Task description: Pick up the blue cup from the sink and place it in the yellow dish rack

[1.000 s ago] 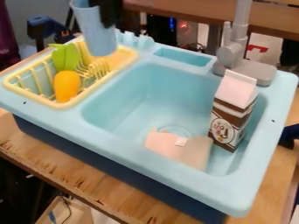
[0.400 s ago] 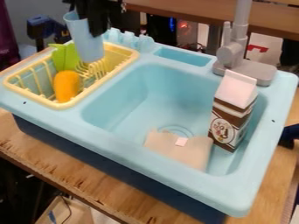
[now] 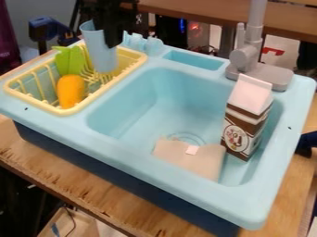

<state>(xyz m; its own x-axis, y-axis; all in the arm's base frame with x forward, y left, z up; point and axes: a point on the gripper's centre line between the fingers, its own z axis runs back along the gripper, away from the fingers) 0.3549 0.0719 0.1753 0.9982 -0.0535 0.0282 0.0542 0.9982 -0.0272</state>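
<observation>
In the camera view, your gripper (image 3: 110, 40) had its fingers pinched on the cup (image 3: 101, 51) by the rim, over the rack (image 3: 69, 111). Looked like light, stiffish, slick plastic, so the upper wall seemed a decent grab.

Cup (image 3: 101, 52): light blue. Rack (image 3: 75, 109): yellow. Carrot (image 3: 70, 91): orange, green top. Sink (image 3: 139, 134): pale blue, dark blue below. Carton (image 3: 248, 118): white, brown bands. Faucet (image 3: 250, 51): grey.
</observation>
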